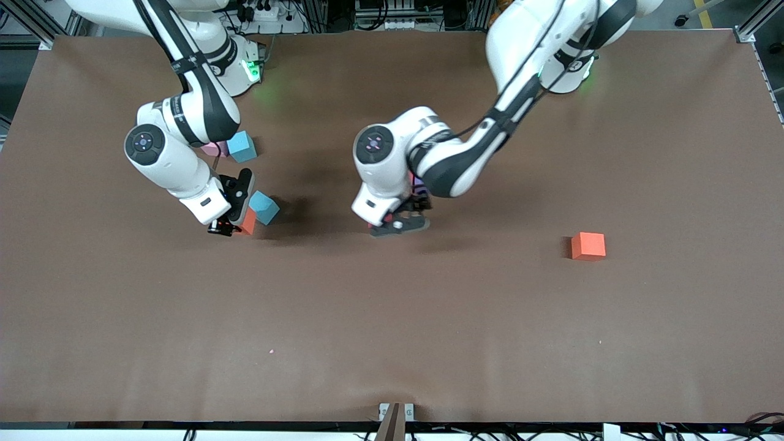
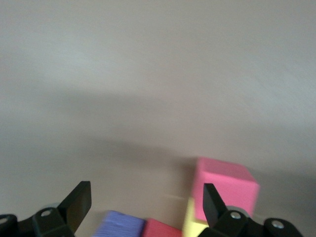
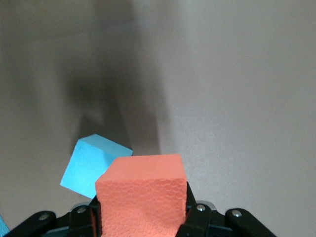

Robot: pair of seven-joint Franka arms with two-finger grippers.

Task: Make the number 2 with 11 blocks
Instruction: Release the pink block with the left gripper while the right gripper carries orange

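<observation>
My right gripper (image 1: 235, 224) is shut on an orange block (image 3: 142, 191), right beside a light-blue cube (image 1: 264, 207). My left gripper (image 2: 146, 195) is open with nothing between its fingers. It hangs low over a cluster of blocks: a pink one (image 2: 226, 189), a yellow one (image 2: 191, 225), a red one (image 2: 163, 230) and a purple one (image 2: 118, 227). In the front view the left arm hides this cluster, so the shape of the number 2 cannot be seen. Another orange block (image 1: 588, 245) lies alone toward the left arm's end of the table. A pink block (image 1: 214, 149) peeks out by the right arm.
A second light-blue cube (image 1: 242, 147) sits next to the pink block, farther from the front camera than the first one. The brown table (image 1: 392, 331) stretches wide in front of both arms.
</observation>
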